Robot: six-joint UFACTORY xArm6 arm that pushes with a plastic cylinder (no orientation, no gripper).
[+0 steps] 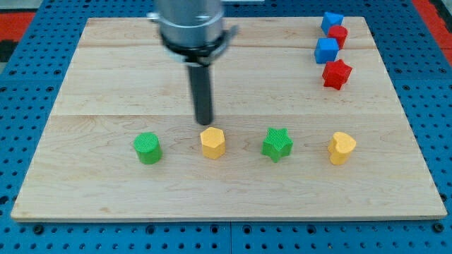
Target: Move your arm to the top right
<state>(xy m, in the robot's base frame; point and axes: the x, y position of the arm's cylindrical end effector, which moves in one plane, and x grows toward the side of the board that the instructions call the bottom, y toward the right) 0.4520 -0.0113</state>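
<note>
My tip (204,123) is at the lower end of the dark rod, just above the yellow hexagonal block (212,142) near the board's middle. A green round block (147,148) lies to the view's left of it. A green star block (277,144) and a yellow heart-shaped block (341,147) lie to its right, all in one row. At the view's top right stand a blue block (332,20), a red block (338,35), a blue cube (326,50) and a red star block (337,74), close together in a column.
The wooden board (127,77) rests on a blue perforated table (28,106). The arm's grey body (191,25) hangs over the board's top middle.
</note>
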